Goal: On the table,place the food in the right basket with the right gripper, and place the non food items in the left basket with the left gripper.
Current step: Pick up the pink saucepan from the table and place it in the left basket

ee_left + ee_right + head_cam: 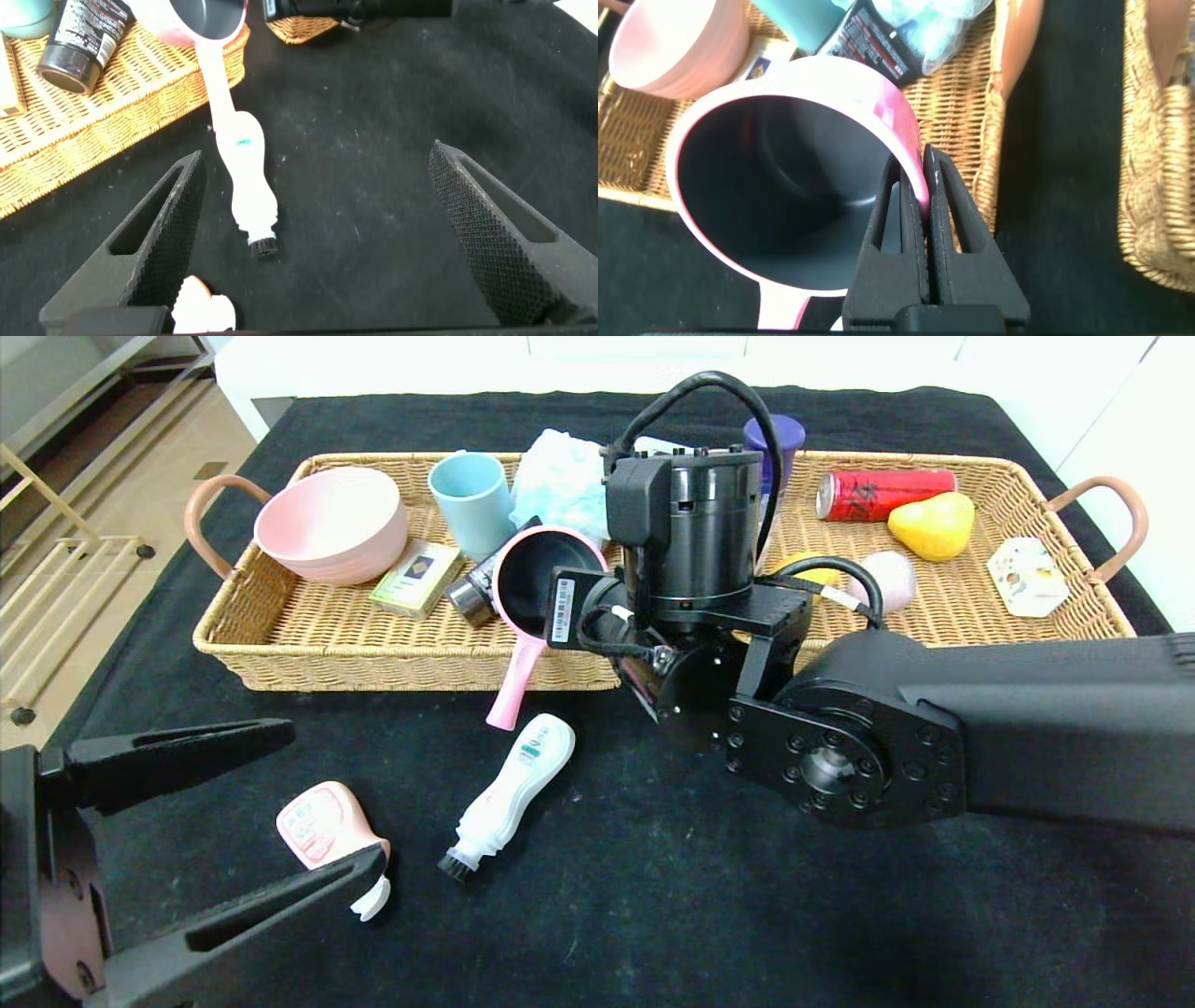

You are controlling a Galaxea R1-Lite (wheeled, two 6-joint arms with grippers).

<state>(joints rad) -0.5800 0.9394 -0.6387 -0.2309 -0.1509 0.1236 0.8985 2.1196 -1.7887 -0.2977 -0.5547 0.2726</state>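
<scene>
My right gripper (923, 163) is shut on the rim of the small pink saucepan (546, 581) (785, 187). The pan is tilted at the right end of the left basket (280, 644), and its handle hangs over the front wall toward the table (653, 859). My left gripper (331, 800) (316, 154) is open at the front left. The pink bottle (322, 826) lies on the table below its fingers and the white brush-tipped bottle (513, 789) (248, 177) just beyond. In the right basket (990, 462) lie the yellow fruit (812, 569), the grey-pink lump (892, 577) and the purple cup (780, 439), partly hidden by the right arm.
The left basket also holds a pink bowl (331, 523), a teal cup (471, 499), a small box (417, 577), a dark tube (471, 593) and a crumpled cloth (560, 481). A red can (882, 493), a yellow pear (934, 525) and a white packet (1027, 577) lie in the right basket.
</scene>
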